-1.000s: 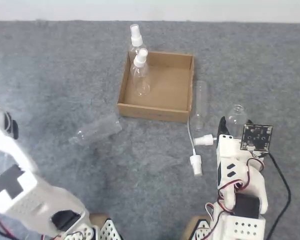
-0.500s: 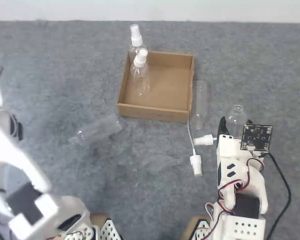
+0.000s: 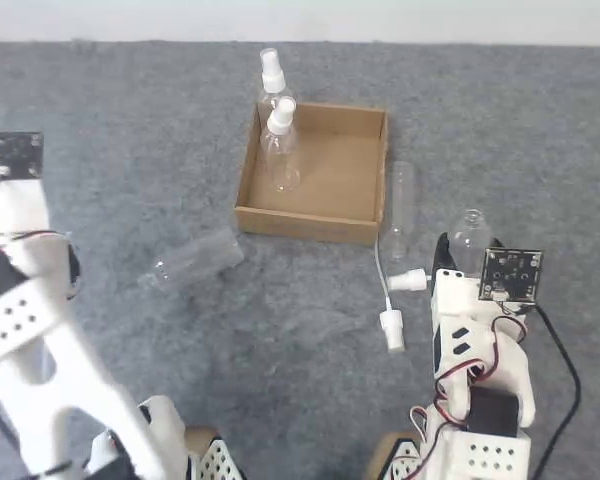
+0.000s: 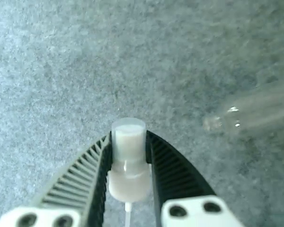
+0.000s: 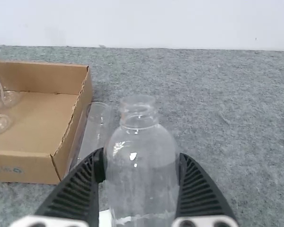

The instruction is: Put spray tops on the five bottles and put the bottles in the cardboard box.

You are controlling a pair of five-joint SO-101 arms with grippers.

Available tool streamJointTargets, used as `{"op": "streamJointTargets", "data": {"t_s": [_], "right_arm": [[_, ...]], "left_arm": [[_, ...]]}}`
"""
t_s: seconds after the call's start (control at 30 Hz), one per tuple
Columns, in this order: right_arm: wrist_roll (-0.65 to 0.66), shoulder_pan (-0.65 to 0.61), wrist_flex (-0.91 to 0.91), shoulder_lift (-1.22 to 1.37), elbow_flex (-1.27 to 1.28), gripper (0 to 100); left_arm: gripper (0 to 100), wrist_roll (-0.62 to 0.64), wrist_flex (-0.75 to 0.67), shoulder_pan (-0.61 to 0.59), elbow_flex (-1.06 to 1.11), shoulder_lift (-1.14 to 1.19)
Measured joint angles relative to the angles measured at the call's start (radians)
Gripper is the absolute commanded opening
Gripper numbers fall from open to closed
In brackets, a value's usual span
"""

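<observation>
Left hand (image 4: pixel 128 138): pinches a white spray top (image 4: pixel 128 177), one ribbed finger on each side of its cap, above the grey tabletop (image 4: pixel 61 56).
Held spray top: sits straight between the fingers, cap end at the fingertips, and its thin tube runs back toward the wrist.
Capless bottle (image 4: pixel 251 111): lies on its side on the tabletop, ahead of the left hand and off to one side, well apart from it. It looks blurred.
Right hand (image 5: pixel 139 163): closed around the body of an open-necked bottle (image 5: pixel 138 137), a finger against each flank.
Open-necked bottle: upright in the right hand, its neck above the fingertips, with no top on it.
Cardboard box (image 5: pixel 23 165): open, ahead of the right hand and toward the left arm's side.
Boxed bottle (image 3: pixel 280 150): has a top on and stands inside the box by the wall farthest from the right hand.
Second boxed bottle (image 3: pixel 272 78): also topped; it appears to stand inside the box, near its far corner.
Side bottle (image 5: pixel 95 125): capless, lying along the box wall nearest the right hand, between the box and the held bottle.
Fingertip-side spray top (image 3: pixel 408 280): lies on the tabletop just beside the right hand's fingers, on the side facing the left arm.
Wrist-side spray top (image 3: pixel 392 328): lies near it, farther back along the right hand.
</observation>
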Motion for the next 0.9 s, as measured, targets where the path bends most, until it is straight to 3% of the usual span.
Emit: {"op": "streamJointTargets", "data": {"t_s": [0.53,0.9], "right_arm": [[0.000,-0.049,0.000,0.000,0.031,3.1],[0.000,-0.092,0.000,0.000,0.035,3.1]], "left_arm": [[1,0.448,-0.210,0.293,0.207,-0.440],[1,0.612,-0.374,0.489,0.215,-0.661]]}}
